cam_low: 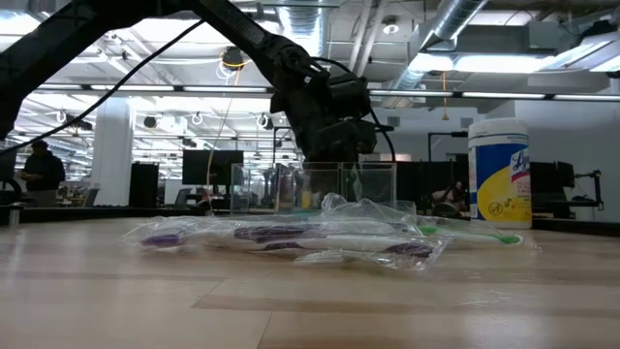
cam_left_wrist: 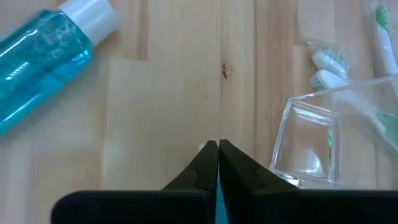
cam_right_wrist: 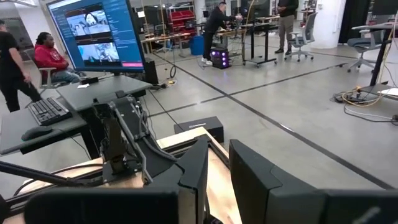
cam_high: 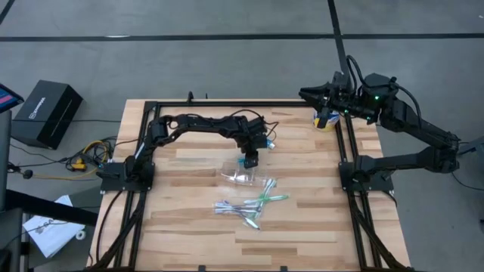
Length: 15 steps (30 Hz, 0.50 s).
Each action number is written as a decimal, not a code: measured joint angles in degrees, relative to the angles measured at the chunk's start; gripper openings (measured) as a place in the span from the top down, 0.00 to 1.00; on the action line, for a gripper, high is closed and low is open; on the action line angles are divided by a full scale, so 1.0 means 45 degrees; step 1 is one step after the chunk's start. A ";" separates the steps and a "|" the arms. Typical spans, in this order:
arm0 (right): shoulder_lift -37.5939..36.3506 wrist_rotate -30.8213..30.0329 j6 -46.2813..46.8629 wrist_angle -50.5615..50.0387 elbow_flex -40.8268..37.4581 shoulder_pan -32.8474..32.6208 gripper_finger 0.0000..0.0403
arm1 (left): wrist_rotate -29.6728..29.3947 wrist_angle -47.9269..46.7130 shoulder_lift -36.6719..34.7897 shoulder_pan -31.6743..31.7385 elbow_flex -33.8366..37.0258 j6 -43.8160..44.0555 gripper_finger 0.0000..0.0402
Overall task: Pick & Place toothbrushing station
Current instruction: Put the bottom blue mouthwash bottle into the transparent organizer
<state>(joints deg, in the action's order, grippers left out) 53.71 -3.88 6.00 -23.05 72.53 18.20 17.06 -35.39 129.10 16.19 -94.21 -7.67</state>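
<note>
left claw [cam_left_wrist: 217, 149]: pressed together, pinching nothing; tips over a second blue tube on the desk [cam_high: 302, 227], just beside the small clear plastic cup [cam_left_wrist: 308, 146], between it and the blue tube with white cap [cam_left_wrist: 46, 53].
right claw [cam_right_wrist: 217, 168]: parked above the desk's far right corner, slightly parted, nothing between the fingers that we can see.
cup: lying on its side mid-desk, apparently empty.
thin green and purple-white toothbrushes [cam_high: 249, 205]: loose cluster near the cup, toward the front edge, some in clear wrap.
step, our read: cup grab missed.
how to do it well: we'd reopen, shift over the cup wall, straddle one wall at the rim, close gently since thin plastic will flex or skate.
count: one cup; two tubes in view; brushes roughly five or six, overlap blocks an exact count; one white-lidded yellow-and-blue canister [cam_low: 499, 174] at the far right.
</note>
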 joint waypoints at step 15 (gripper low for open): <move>0.0000 -0.0052 0.0060 0.0259 0.0000 -0.0005 0.85 | -0.1462 -0.0408 -0.0247 0.0603 0.0044 -0.0921 1.00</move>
<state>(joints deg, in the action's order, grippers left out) 53.71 -4.12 6.27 -21.88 72.53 18.17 10.48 -37.23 127.99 18.90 -94.02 -11.82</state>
